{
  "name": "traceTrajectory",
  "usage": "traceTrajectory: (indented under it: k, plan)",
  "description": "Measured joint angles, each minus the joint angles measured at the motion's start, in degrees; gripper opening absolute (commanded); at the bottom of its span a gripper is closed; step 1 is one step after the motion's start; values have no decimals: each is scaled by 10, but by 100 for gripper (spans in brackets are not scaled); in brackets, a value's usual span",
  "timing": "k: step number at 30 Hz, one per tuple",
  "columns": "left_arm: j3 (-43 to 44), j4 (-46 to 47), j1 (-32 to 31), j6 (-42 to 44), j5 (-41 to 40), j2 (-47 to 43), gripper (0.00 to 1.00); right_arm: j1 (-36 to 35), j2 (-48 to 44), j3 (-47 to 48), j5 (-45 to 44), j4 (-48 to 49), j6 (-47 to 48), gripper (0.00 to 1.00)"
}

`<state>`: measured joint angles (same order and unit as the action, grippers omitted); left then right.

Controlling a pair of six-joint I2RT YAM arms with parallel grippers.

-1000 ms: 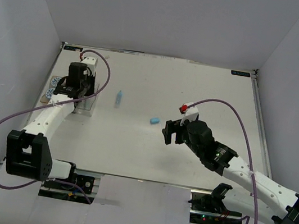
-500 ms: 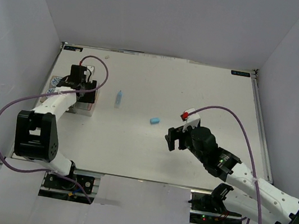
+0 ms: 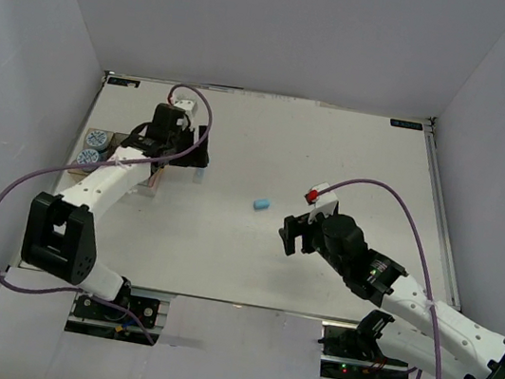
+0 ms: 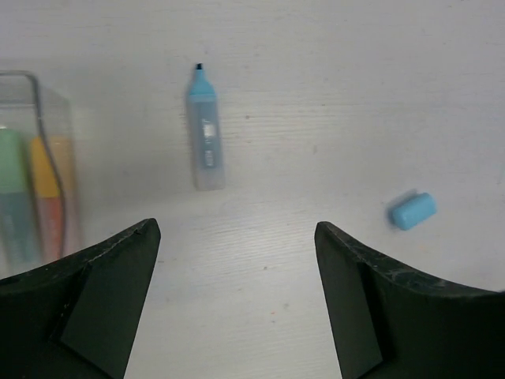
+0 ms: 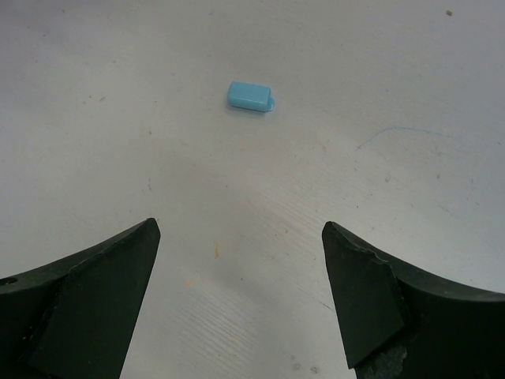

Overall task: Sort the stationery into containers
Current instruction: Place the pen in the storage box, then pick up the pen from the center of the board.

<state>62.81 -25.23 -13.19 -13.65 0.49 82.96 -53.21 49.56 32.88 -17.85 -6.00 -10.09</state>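
The left gripper (image 4: 237, 304) holds its jaws wide apart with nothing between them, above bare white table (image 3: 354, 157) to the left of the blue cap (image 4: 412, 211). Just beyond its fingers an uncapped blue highlighter (image 4: 203, 138) lies flat, also left of the cap and well apart from it. Farther left stands a clear bin (image 4: 54, 118) holding a green piece (image 4: 12, 181) and an orange piece (image 4: 43, 170). The right gripper (image 5: 241, 304) also has its jaws apart and empty, near the cap but not touching it. Two blue-and-white rolls (image 3: 97, 139) sit farthest left of the cap.
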Motion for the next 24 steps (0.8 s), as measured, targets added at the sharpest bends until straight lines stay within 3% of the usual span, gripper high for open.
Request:
traceTrajectory:
  k: [3, 11, 24]
  plan:
    - [9, 19, -39, -33, -12, 30, 88, 0, -2, 0, 0, -2, -2, 90]
    - [9, 37, -35, -88, -73, 156, 74, 0, -32, 0, 0, -15, -16, 90]
    - [9, 61, -36, -107, -71, 198, 64, 1, -36, 0, -7, -34, -30, 90]
